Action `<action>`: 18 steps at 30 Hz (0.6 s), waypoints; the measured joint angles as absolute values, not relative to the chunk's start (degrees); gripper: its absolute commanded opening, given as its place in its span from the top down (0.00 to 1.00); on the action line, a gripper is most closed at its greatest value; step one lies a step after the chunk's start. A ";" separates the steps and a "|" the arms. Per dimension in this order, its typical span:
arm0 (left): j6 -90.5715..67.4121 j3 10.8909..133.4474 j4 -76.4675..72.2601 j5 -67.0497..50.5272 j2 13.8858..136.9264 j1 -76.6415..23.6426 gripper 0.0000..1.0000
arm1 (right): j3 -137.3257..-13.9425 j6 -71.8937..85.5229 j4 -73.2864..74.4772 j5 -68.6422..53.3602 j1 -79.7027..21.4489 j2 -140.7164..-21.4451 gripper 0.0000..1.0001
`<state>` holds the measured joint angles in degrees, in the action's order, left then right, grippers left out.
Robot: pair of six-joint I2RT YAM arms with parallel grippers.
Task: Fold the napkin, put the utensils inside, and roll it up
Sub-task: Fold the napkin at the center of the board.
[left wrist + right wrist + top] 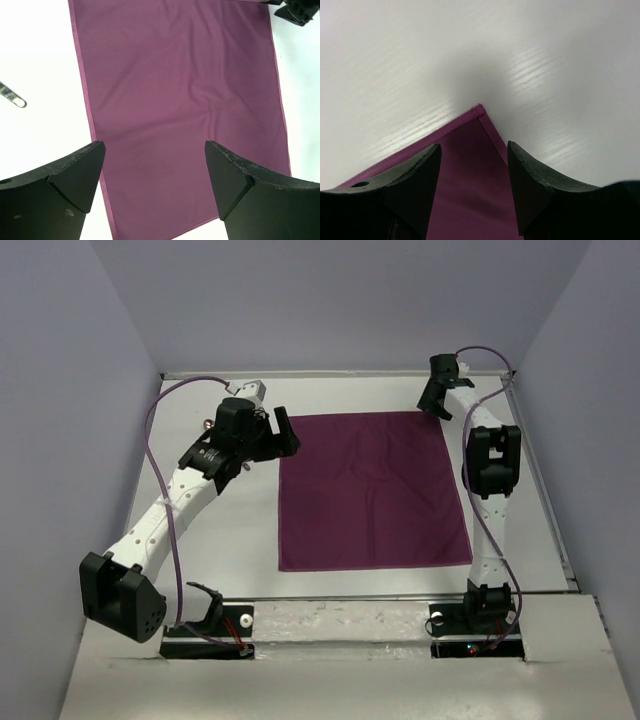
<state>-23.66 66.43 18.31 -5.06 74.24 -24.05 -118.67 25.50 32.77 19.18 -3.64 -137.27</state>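
While both arms stood bent over the white counter, one napkin lay flat and unfolded on it, a plain plum-purple square with faint creases near its middle. Two end effectors stood at the napkin's far edge, one at each corner. The left end effector hovered just beside the far left corner, its two black fingers spread wide (the cloth filled the gap between them in the left wrist view). The right end effector sat at the far right corner. Its fingers stood apart with the hemmed corner tip lying between them, and whether they touched the cloth could not be told. One utensil showed only as a rounded, shiny metal end on the bare counter, off one edge of the napkin and apart from it. Two purple cables ran along the arms, one on each.
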 measured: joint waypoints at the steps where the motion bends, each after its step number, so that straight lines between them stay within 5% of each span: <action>1: -24.16 65.58 18.28 -5.06 73.21 -24.05 0.06 | -120.27 25.52 32.56 19.29 -3.64 -138.65 0.39; 9: -25.28 63.02 18.79 -4.67 71.83 -24.05 0.06 | -126.74 25.80 32.88 19.38 -3.64 -143.79 0.44; 18: -25.34 63.00 18.87 -4.23 72.12 -24.05 0.06 | -127.02 25.89 32.99 19.92 -3.64 -144.07 0.78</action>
